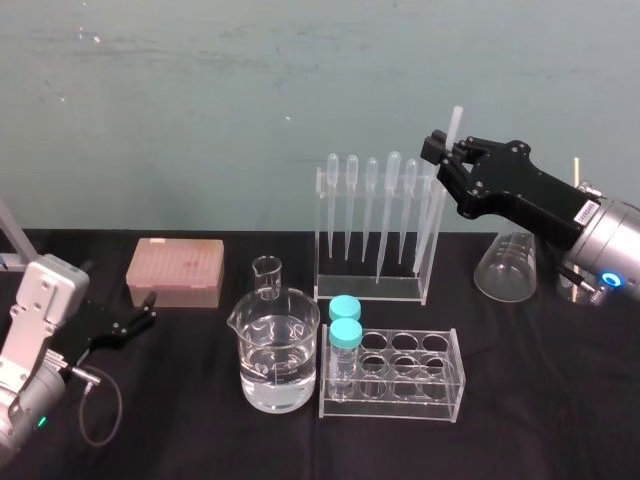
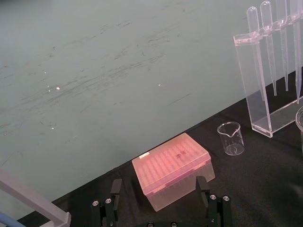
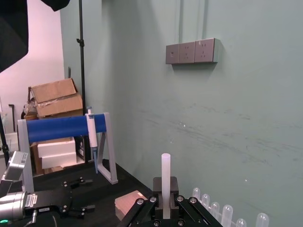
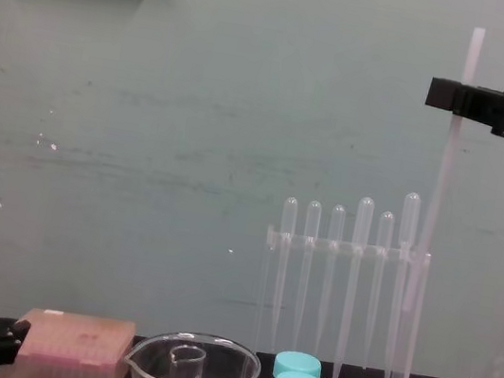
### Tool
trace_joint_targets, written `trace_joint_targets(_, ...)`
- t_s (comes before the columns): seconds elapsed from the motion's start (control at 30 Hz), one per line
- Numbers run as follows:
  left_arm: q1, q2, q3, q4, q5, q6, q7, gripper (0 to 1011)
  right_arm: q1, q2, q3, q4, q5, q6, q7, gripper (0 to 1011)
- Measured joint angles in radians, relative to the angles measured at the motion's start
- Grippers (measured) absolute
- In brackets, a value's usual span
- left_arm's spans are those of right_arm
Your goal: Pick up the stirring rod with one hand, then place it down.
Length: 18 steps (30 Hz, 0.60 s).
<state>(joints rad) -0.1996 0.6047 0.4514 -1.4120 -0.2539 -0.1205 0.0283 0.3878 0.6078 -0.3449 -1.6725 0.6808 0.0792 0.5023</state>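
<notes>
My right gripper [image 1: 447,158] grips the stirring rod [image 4: 445,162] near its top, upright beside the pipette rack [image 1: 370,292] at the table's [image 1: 560,400] far edge, I think to clear the pipettes [image 1: 393,200]; my left gripper [image 1: 148,318] rests open by the left edge.

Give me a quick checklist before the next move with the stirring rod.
1. Right gripper shut on the stirring rod: ok.
2. Rod near upright: ok.
3. Rod's lower end clear of the pipette rack: cannot tell, it overlaps the rack's right end.
4. Flask apart from the rod: ok.
5. Left gripper parked low beside the tip box, out of the way: ok.
</notes>
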Motion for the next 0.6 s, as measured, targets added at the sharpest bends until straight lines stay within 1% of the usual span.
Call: trace_joint_targets(0.6,0.0,0.0,0.0,0.0,0.0,0.0,0.0,1000,-0.006,0.004,-0.007,0.0,0.003,0.003,-0.004,72)
